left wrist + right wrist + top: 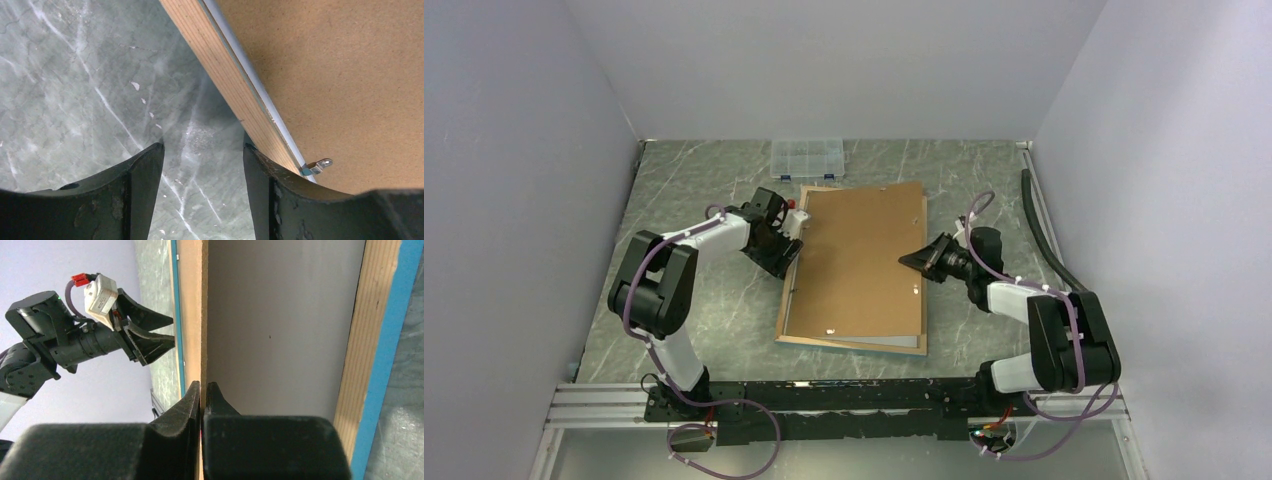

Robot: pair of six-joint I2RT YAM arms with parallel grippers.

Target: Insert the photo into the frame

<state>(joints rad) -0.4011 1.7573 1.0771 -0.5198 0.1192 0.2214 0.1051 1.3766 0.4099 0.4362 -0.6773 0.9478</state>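
Right fingers (186, 405) pinch the board's (859, 260) edge; left fingers (145, 175) stand spread beside the frame's (225, 85) rim. Beneath the board what looks like the photo (280, 330), pale back up, lies inside the frame. Lowering the board and clipping it remain, I'd say.

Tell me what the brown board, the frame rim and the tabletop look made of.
Brown board: looks like hardboard or MDF, matte, finely speckled fibre face, no grain.
Frame rim: likely wood, bare, straight grain lines; outer edge painted blue.
Tabletop: grey-green marble look with white veins, slight sheen; could be a printed laminate.
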